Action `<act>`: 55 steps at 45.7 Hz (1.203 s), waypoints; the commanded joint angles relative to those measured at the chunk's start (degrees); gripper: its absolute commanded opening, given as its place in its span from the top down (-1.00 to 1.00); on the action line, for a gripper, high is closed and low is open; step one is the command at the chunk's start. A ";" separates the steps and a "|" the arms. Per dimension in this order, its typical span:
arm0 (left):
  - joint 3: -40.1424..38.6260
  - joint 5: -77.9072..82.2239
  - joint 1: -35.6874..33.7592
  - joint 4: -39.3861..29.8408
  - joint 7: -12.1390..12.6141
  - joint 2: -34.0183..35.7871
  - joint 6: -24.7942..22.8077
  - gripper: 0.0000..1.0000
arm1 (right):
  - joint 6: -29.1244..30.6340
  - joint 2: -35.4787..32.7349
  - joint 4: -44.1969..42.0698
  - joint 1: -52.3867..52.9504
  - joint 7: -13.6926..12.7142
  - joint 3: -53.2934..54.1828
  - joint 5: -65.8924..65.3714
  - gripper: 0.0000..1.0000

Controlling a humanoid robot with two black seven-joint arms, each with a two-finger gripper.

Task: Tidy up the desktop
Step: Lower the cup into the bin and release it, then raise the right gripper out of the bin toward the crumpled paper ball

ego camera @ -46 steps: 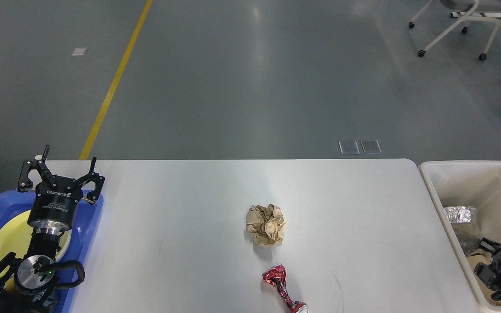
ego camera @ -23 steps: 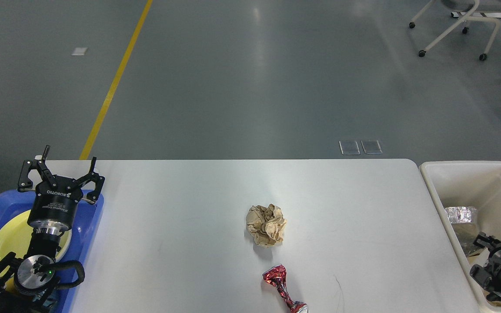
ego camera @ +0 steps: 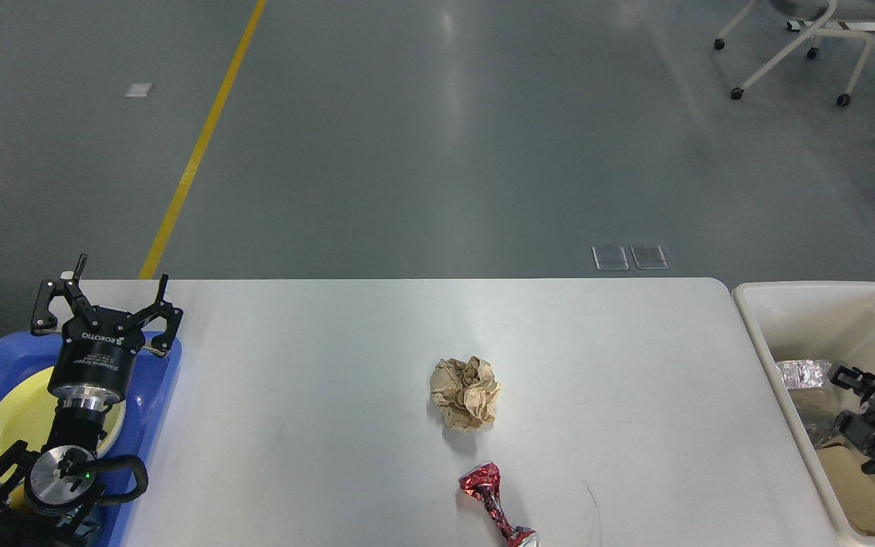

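The white-grey desktop (ego camera: 316, 365) carries a crumpled brown paper ball (ego camera: 465, 393) near its middle. A crushed red can (ego camera: 492, 501) lies at the front edge, just below the ball. My left gripper (ego camera: 121, 275) stands open and empty above the far end of the blue tray, far to the left of both. Over the cream bin at the right hangs my right gripper (ego camera: 863, 403), a dark shape whose fingers I cannot tell apart.
A blue tray (ego camera: 162, 395) holding a yellow plate (ego camera: 16, 422) sits at the table's left edge under my left arm. The cream bin (ego camera: 787, 304) beside the right edge holds crumpled foil (ego camera: 802, 374) and brown cardboard (ego camera: 859, 486). A wheeled chair (ego camera: 794, 45) stands far back on the floor.
My right gripper has risen toward the far side of the bin, uncovering the brown cardboard beneath it. The left arm, paper ball and can have not moved.
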 commanded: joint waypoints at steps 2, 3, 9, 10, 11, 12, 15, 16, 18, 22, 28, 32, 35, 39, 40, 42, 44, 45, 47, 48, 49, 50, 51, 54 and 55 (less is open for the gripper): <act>0.00 0.00 0.00 0.01 0.00 0.08 0.00 -0.93 | 8.62 -5.60 8.27 10.70 -0.35 -0.67 -4.20 -1.00; 0.00 0.00 0.00 0.01 0.00 0.00 0.00 -0.93 | 10.64 -6.13 9.23 12.19 -0.44 -1.02 -5.34 -1.00; 0.00 0.00 0.00 0.01 0.00 0.00 0.00 -0.93 | 26.37 -7.45 13.46 23.35 -0.71 -6.11 -9.49 -1.00; 0.00 0.00 0.00 0.01 0.00 0.00 0.00 -0.93 | 29.00 -7.46 14.07 25.37 -0.71 -7.07 -9.49 -1.00; 0.00 0.00 0.00 0.01 0.00 0.00 0.00 -0.93 | 31.29 -7.46 14.60 27.31 -0.71 -7.95 -9.49 -1.00; 0.00 0.00 0.00 0.01 0.00 0.00 0.00 -0.93 | 33.58 -7.46 15.30 29.24 -0.71 -8.66 -9.49 -1.00; 0.00 0.00 0.00 0.01 0.00 0.00 0.00 -0.93 | 39.47 -7.19 17.41 35.74 -0.71 -9.81 -9.40 -1.00; 0.00 0.00 0.00 -0.08 0.00 0.00 0.00 -0.93 | 41.32 -7.02 18.03 37.68 -0.71 -9.98 -9.40 -1.00; 0.00 0.00 0.00 0.01 0.00 0.00 0.00 -0.93 | 45.10 -6.67 19.34 41.37 -0.71 -9.98 -9.31 -1.00; 0.00 0.00 0.00 -0.08 0.00 0.00 0.00 -0.93 | 52.31 -5.18 21.98 48.31 -0.71 -9.98 -9.14 -1.00; 0.00 0.00 0.00 -0.08 0.00 0.00 0.00 -0.93 | 61.45 -2.19 27.16 58.33 -0.79 -10.16 -9.13 -1.00; 0.00 0.00 0.00 0.01 0.00 0.00 0.00 -0.93 | 62.50 -1.22 32.96 65.19 -0.79 -10.16 -8.96 -1.00; 0.00 0.00 0.00 0.01 0.00 0.00 0.00 -0.93 | 62.50 -0.43 37.70 69.15 -0.88 -10.16 -7.65 -1.00; 0.00 0.00 0.00 0.01 0.00 0.00 0.00 -0.93 | 62.50 -0.69 45.08 75.21 -0.97 -10.77 -3.08 -1.00; 0.00 0.00 0.00 0.01 0.00 0.00 0.00 -0.93 | 62.50 -0.77 47.02 77.05 -0.97 -11.65 -1.59 -1.00; 0.00 0.00 0.00 0.01 0.00 0.00 0.00 -0.93 | 62.50 -0.69 51.06 81.00 -1.06 -14.54 1.57 -1.00; 0.00 0.00 0.00 0.01 0.00 0.00 0.00 -0.93 | 62.50 -0.60 55.19 85.31 -1.06 -17.79 5.35 -1.00; 0.00 0.00 0.00 0.01 0.00 0.00 0.00 -0.93 | 62.50 -0.43 57.21 87.51 -1.06 -19.11 7.28 -1.00; 0.00 0.00 0.00 0.01 0.00 0.00 0.00 -0.93 | 62.50 -0.42 61.26 91.55 -1.06 -21.66 11.32 -1.00; 0.00 0.00 0.00 0.01 0.00 0.00 0.00 -0.93 | 62.50 -0.42 63.19 93.31 -1.06 -22.72 13.17 -1.00; 0.00 0.00 0.00 0.01 0.00 0.00 0.00 -0.93 | 62.50 -0.42 65.12 95.07 -1.15 -23.42 14.67 -1.00; 0.00 0.00 0.00 0.01 0.00 0.00 0.00 -0.93 | 62.50 -0.51 67.14 96.48 -1.15 -24.13 15.99 -1.00; 0.00 0.00 0.00 0.01 0.00 0.00 0.00 -0.93 | 62.50 -0.51 68.90 97.71 -1.15 -24.74 17.05 -1.00; 0.00 0.00 0.00 0.01 0.00 0.00 0.00 -0.93 | 62.50 -0.43 73.48 100.35 -1.49 -25.98 19.07 -1.00; 0.00 0.00 0.00 0.01 0.00 0.00 0.00 -0.93 | 62.50 -0.34 74.80 100.62 -1.58 -26.15 19.34 -1.00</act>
